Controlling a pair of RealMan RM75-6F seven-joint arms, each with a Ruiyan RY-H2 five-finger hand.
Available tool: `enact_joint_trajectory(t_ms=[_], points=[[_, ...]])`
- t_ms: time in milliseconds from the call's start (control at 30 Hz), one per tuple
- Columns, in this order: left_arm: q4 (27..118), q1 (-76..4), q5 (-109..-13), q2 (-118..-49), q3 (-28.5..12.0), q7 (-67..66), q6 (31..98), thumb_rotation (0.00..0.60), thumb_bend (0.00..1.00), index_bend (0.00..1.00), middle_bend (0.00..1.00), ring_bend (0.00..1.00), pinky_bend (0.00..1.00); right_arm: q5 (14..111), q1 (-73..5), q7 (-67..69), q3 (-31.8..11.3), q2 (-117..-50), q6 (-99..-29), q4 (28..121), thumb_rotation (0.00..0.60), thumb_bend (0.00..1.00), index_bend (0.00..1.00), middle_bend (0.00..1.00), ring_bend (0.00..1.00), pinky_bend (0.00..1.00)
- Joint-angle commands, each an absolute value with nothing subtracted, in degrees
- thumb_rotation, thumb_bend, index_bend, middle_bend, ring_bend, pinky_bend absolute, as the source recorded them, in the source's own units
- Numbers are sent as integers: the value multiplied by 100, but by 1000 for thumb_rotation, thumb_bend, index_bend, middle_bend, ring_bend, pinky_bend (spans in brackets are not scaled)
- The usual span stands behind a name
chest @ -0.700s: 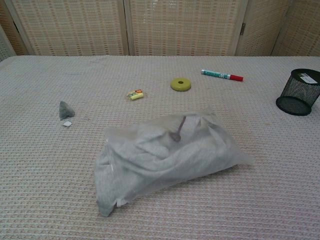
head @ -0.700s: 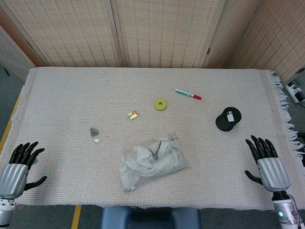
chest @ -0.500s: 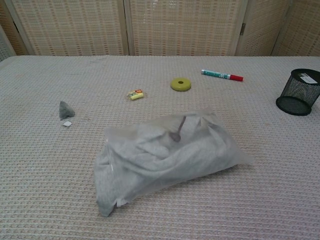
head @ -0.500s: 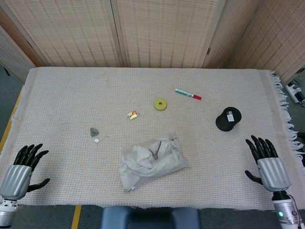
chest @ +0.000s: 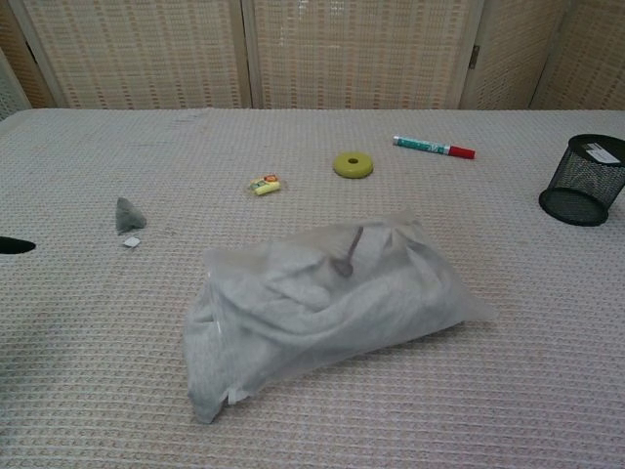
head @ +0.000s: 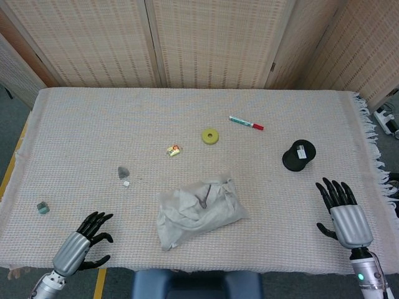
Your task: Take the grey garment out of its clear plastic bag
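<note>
Left hand point(head: 84, 244) moved inward toward bag point(head: 198, 212), fingers spread, empty.

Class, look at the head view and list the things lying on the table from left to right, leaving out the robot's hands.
Small teal block → grey scrap → yellow wrapped sweet → bagged grey garment → yellow-green ring → green and red marker → black mesh cup.

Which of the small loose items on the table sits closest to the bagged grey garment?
The yellow packet, just beyond the bag. The grey lump, green ring, and marker lie farther away.
</note>
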State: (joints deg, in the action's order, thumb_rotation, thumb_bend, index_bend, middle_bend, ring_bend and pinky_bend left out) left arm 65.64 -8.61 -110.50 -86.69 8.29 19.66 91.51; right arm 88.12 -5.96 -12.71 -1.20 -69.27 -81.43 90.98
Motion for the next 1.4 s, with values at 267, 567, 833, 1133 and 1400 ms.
enact_joint_trajectory(t_ms=[267,567,833,1133,1400], points=[[5280,-1098,-11385,-10413,872,2079,9456,600,298,506,95,0,39,8615,-706,-1271,-128,-6870,-7852,9164,600,109,0,0,0,0],[4350,-1242,-11283,-11243,770,1731,9564,600,294,443,75,0,24,8676,-763,-1194,-8,-6783,-7673,9252,600,109,0,0,0,0],[3905,-1407,-11153,-11626,741,1739,9654,600,294,431,65,0,20,8638,-796,-1142,13,-6720,-7589,9299,600,109,0,0,0,0],[3414,-1549,-11014,-12019,816,1599,9458,600,299,436,66,0,18,8638,-798,-1072,30,-6662,-7591,9343,600,110,0,0,0,0],[3033,-1657,-10810,-12274,751,1768,9483,600,335,526,76,0,18,8654,-818,-1066,67,-6634,-7541,9366,600,110,0,0,0,0]])
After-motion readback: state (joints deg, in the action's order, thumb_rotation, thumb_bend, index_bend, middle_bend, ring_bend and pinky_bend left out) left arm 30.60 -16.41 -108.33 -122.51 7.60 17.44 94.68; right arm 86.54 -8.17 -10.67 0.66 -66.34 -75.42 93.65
